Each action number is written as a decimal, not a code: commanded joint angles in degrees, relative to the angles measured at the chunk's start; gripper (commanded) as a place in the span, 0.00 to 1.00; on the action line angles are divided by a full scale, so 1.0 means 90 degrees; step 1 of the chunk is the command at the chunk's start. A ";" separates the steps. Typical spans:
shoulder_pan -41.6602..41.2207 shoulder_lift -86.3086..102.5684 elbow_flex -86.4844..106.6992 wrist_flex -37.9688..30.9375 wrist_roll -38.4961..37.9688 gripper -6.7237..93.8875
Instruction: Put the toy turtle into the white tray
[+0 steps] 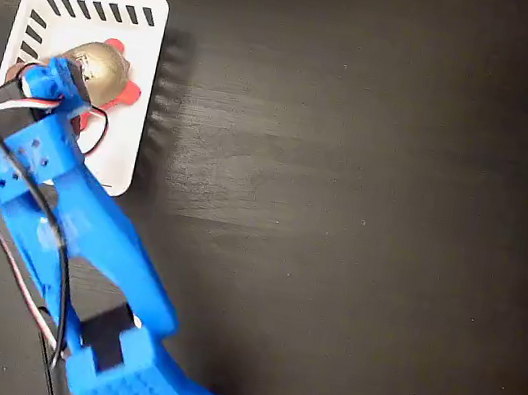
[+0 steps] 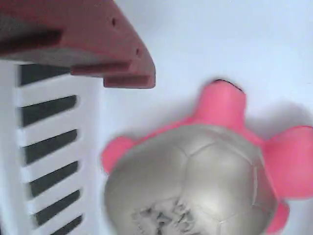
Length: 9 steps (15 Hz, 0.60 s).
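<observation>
Your toy turtle (image 2: 195, 181) lies on the floor of the white tray (image 1: 125, 149), just below the gripper (image 1: 72, 84). One finger (image 2: 93, 44) shows clear of the shell; the other is out of view, so I cannot tell the spread. This looks like the release step, so lift straight up without nudging it.

Bright even light, soft shadows, wrist view blurred, perhaps from closeness

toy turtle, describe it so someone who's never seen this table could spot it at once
On the dark table, find the white tray at top left in the fixed view. The toy turtle lies inside it, beside the blue arm: the only small thing there, with a domed metallic shell and pink legs.
</observation>
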 commanded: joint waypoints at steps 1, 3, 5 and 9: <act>0.0010 0.2148 0.0596 0.0020 -0.0010 0.06; 0.0244 0.3516 0.1699 -0.0215 -0.0205 0.06; 0.0674 0.5225 0.3301 -0.0830 -0.0547 0.06; 0.2168 0.8154 0.6240 -0.1855 -0.1406 0.06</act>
